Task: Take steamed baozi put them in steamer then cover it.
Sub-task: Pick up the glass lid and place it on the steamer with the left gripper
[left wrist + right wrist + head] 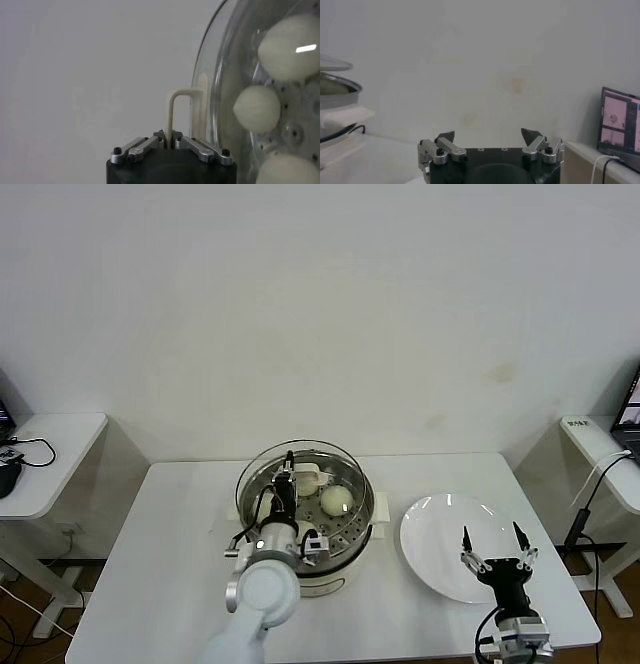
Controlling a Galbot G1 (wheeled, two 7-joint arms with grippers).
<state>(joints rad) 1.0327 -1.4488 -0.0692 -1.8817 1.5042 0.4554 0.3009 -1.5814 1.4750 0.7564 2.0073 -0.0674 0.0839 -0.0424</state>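
The clear glass cover (pixel 300 467) is over the steel steamer (pixel 356 530) at the table's middle. My left gripper (pixel 287 481) is shut on the cover's cream handle (pixel 308 477). In the left wrist view the gripper (pixel 168 134) pinches the handle's thin bar (pixel 182 107), and three steamed baozi (pixel 256 108) show through the glass (pixel 220 75). One baozi (pixel 337 501) shows plainly in the head view. In the right wrist view the cover's edge (pixel 330 63) sits a little above the steamer rim (pixel 337 90). My right gripper (pixel 492 534) hangs open over the plate, holding nothing (pixel 488 134).
A flat white plate (pixel 440 529) lies to the right of the steamer with nothing on it. The steamer stands on a white pot base (pixel 325 580). Side desks stand at both ends of the table, with a laptop screen (pixel 620 127) on the right one.
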